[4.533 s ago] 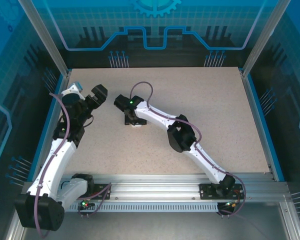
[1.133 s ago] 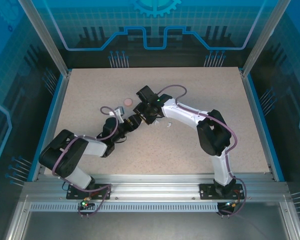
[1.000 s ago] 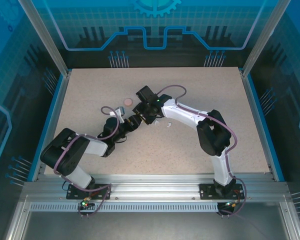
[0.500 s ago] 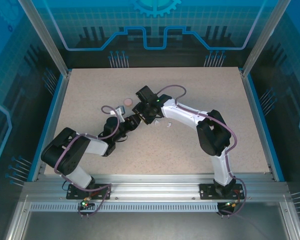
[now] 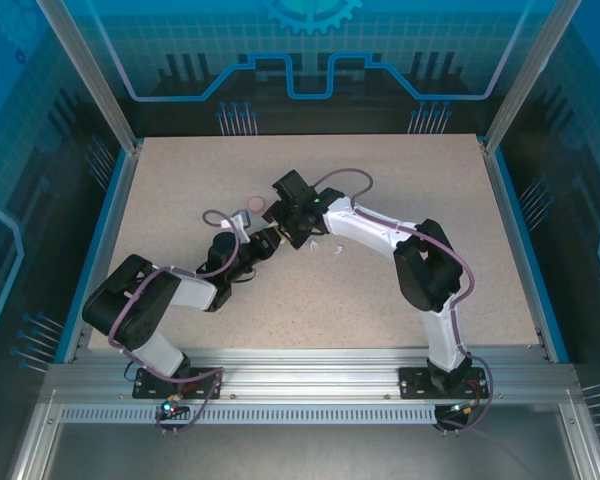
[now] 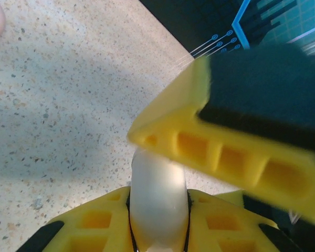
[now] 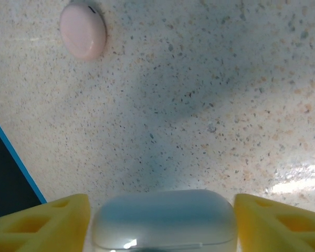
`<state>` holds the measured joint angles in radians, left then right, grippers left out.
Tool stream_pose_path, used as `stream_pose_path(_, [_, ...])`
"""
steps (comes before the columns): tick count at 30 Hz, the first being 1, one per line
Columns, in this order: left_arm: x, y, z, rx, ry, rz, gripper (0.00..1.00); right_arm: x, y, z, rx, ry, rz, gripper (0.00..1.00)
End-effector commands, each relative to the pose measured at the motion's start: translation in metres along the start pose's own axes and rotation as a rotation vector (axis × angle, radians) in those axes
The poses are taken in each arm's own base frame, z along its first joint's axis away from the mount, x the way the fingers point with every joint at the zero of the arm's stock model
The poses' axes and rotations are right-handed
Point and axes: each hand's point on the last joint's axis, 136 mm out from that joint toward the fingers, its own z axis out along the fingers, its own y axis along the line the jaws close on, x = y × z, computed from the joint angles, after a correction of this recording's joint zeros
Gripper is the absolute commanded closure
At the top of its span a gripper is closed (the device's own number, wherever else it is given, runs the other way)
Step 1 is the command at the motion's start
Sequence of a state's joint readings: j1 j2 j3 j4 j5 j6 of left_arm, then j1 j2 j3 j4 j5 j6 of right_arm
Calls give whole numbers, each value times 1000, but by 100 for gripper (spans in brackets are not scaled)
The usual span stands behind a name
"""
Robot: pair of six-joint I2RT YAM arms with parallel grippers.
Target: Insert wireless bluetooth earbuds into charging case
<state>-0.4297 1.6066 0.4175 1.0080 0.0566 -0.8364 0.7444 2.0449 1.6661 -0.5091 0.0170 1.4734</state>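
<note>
From above, the left gripper (image 5: 267, 240) and right gripper (image 5: 283, 228) met mid-table, with a pink piece (image 5: 255, 204) just far-left of them and white earbuds (image 5: 332, 248) just to their right. In the left wrist view, the left fingers (image 6: 94, 226) were clamped on the glossy white case (image 6: 158, 205). In the right wrist view, the right fingers (image 7: 47, 220) stood spread either side of that case.

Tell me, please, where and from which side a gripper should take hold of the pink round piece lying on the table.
Probably from straight above, with the fingers closing on two opposite edges of the pink round piece. It lies flat on the table, low and domed, so a sideways approach would find little wall to hold. Nothing touches it, so both fingers have room.
</note>
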Motion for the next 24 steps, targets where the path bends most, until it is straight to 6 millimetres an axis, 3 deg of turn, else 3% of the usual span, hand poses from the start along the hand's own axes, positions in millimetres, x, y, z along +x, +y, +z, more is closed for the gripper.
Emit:
stream_pose_path(1, [-1,-14,-4,24,29,33,100,-33,28,-54,-92,-69,-49,24])
stream_pose_path(4, [0,-27,-9,46,84,72,100,-56,24,-87,-111,-116,-114,23])
stream_pose_path(6, [-2,-39,-14,71,119,113,100,-67,10,-106,-117,-142,-167,22])
stream_pose_path(12, [-13,-76,-28,209,227,206,100,-75,-30,-138,-242,-197,-424,22])
stream_pose_path(14, [-18,-87,-31,254,261,224,100,-68,-31,-146,-335,-195,-541,22])
stream_pose_path(18, [-19,-112,-36,346,346,256,100,-35,-29,-164,-510,-153,-795,22])
stream_pose_path(24, [-19,-135,-39,427,421,261,100,-7,-29,-169,-658,-87,-909,23])
